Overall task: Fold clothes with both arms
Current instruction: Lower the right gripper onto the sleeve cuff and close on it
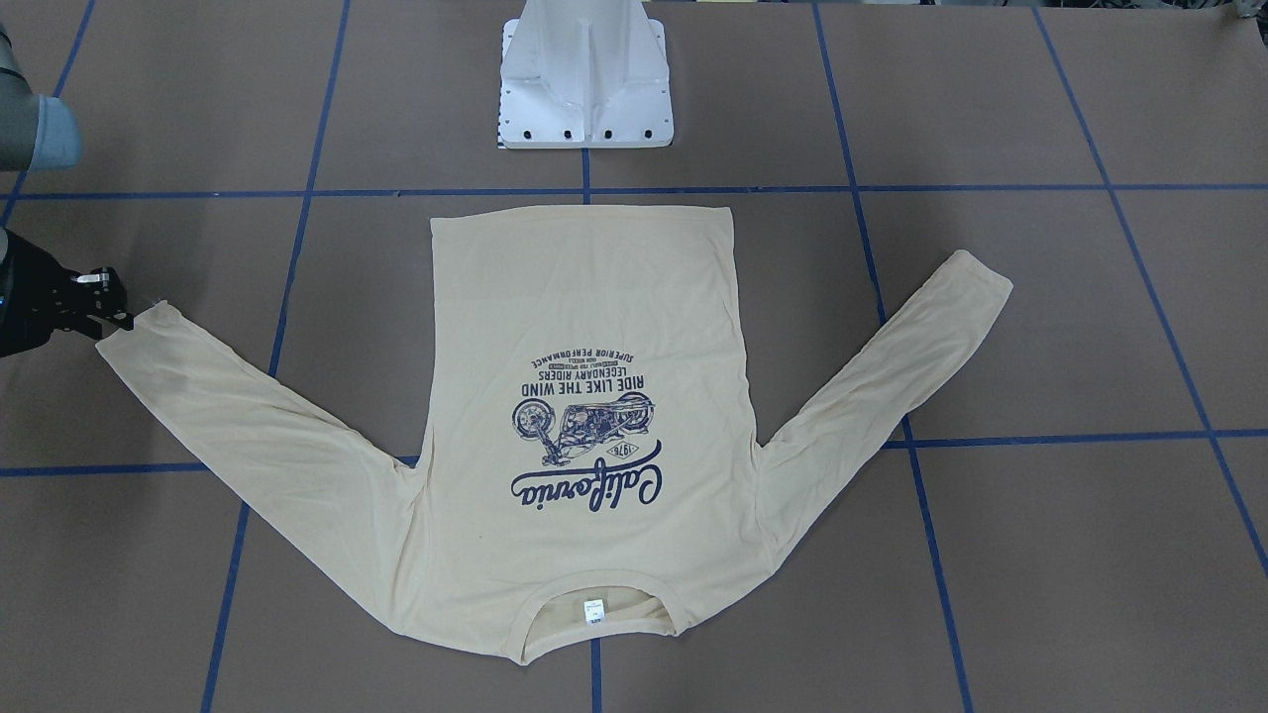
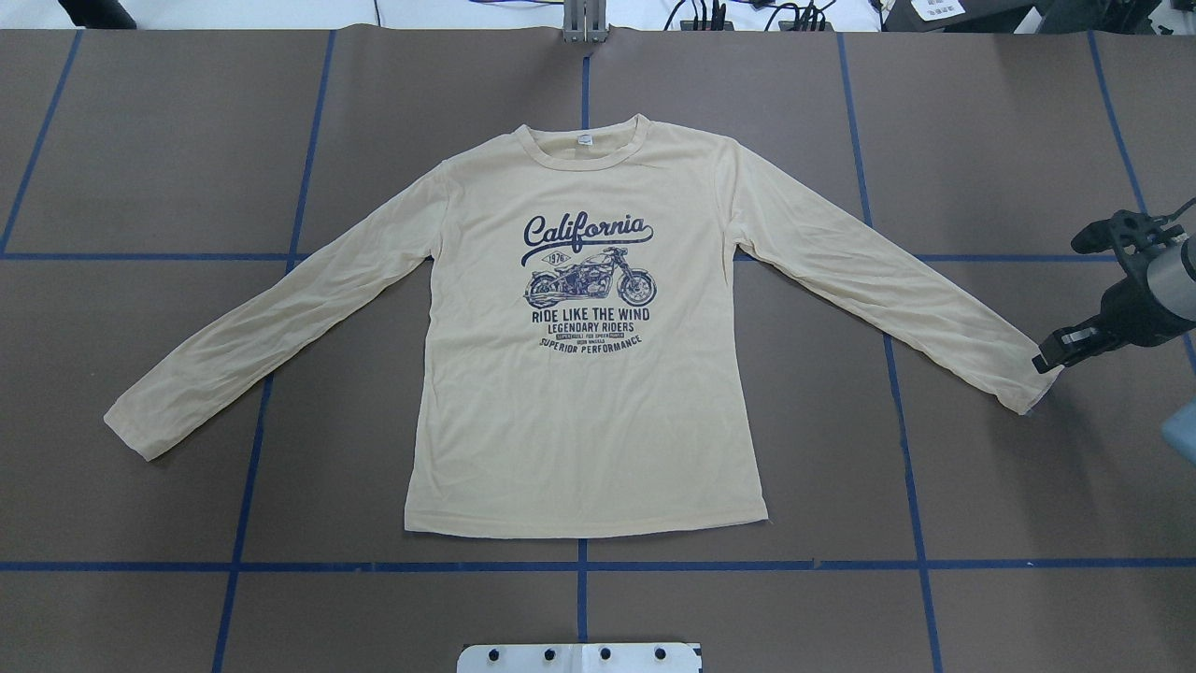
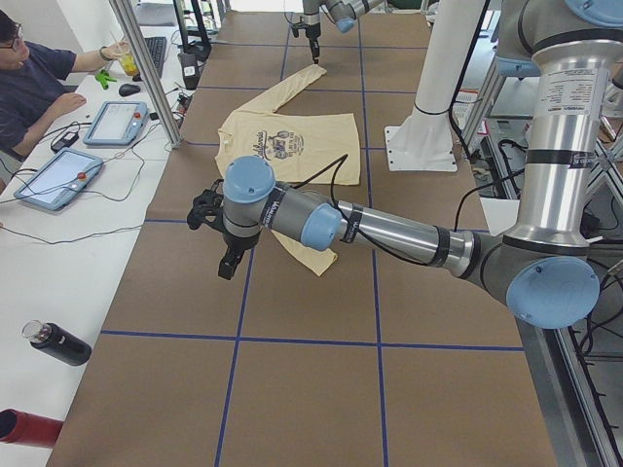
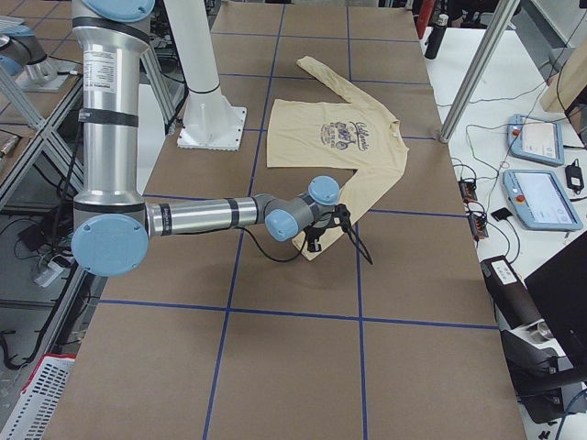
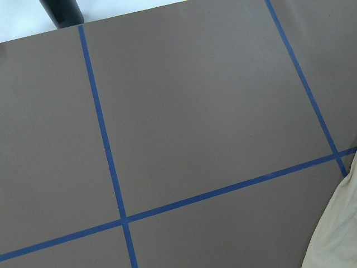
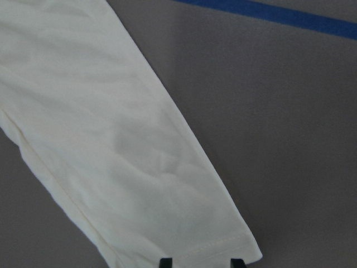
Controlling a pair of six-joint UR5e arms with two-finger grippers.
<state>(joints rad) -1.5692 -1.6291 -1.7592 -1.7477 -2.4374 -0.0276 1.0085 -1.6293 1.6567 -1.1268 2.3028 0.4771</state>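
Can see the shirt [image 2: 579, 421] lying flat and face up on the brown table [image 2: 140, 140], right in front of the white base [image 1: 584, 89]. Bottom edge nearest the base, neck and small white label [image 2: 584, 140] farthest from it. Blue motorbike picture [image 2: 589, 280] on top. Sleeves spread out, one to each side of the base.

Off to the base's right side: the right gripper [image 2: 1046, 360], down low at the end of the right sleeve [image 2: 1023, 388]. Two black fingertips [image 6: 165, 261] a little way apart, not wide, right over the cuff edge. Cloth lying flat under them, not pinched. Hard to tell whether touching the cloth or just above it.

Off to the base's left side: the left gripper [image 3: 226, 265], hanging over bare table a bit past the end of the left sleeve [image 2: 140, 425], not touching it. Seen from the side only, so cannot tell how far open.
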